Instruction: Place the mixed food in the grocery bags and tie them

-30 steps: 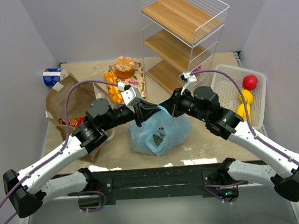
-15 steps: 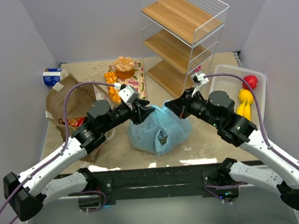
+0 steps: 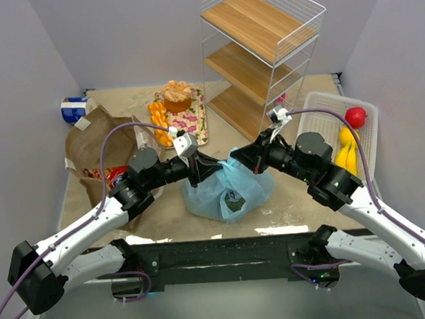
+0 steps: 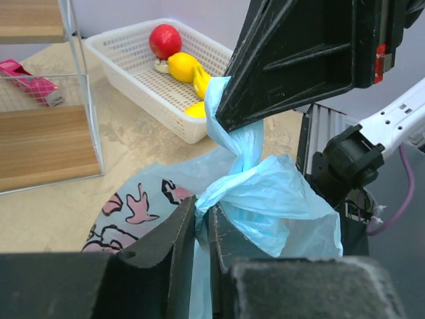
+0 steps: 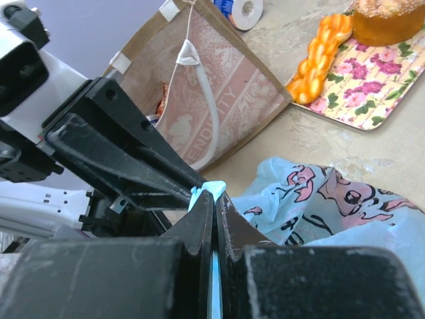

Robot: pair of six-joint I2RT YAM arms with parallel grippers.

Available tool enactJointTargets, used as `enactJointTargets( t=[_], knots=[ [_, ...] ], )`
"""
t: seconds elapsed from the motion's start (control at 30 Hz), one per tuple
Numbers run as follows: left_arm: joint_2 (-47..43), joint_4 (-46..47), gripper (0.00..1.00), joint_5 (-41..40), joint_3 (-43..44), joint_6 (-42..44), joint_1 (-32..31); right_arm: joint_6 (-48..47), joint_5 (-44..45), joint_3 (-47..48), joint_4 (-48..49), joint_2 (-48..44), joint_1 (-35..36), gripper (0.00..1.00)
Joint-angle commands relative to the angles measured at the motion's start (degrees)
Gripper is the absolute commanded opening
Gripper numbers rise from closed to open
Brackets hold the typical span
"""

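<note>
Left gripper [image 4: 202,219] and right gripper [image 5: 214,199], each pinched shut on the thin light-blue plastic bag [image 3: 233,193], sit tip-to-tip above it.

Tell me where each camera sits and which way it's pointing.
Top external: above and behind the arms, looking down on the table; both arms and their bases show.
Left wrist: on the left arm, facing the white basket; the left gripper fills the bottom.
Right wrist: on the right arm, facing the brown paper bag; the right gripper fills the bottom.
Shared: both wrist views show the blue bag pinched by both grippers.
</note>
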Motion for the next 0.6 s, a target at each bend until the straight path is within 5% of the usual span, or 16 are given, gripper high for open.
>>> enactJointTargets(
  t=[0.0, 0.13, 0.4, 0.57],
  knots=[
    [-1.6, 5.8, 0.04, 3.5, -1.6, -1.0, 1.0, -3.3, -3.3, 0.1, 3.4, -1.4, -0.1, 0.01],
    [-2.4, 5.9, 0.0, 3.4, -2.3, -1.0, 1.8, -6.9, -7.4, 0.1, 3.6, -2.2, -0.1, 0.12],
    [-3.4, 7.7, 0.0, 4.5, -3.4, -1.0, 2.2, -13.6, -17.6, -0.9, 3.7, -0.3, 0.0, 0.54],
    [-3.7, 7.5, 0.0, 5.2, -3.4, -0.7, 2.3, -17.6, -17.9, -1.6, 2.7, 1.4, 0.0, 0.66]
  ],
)
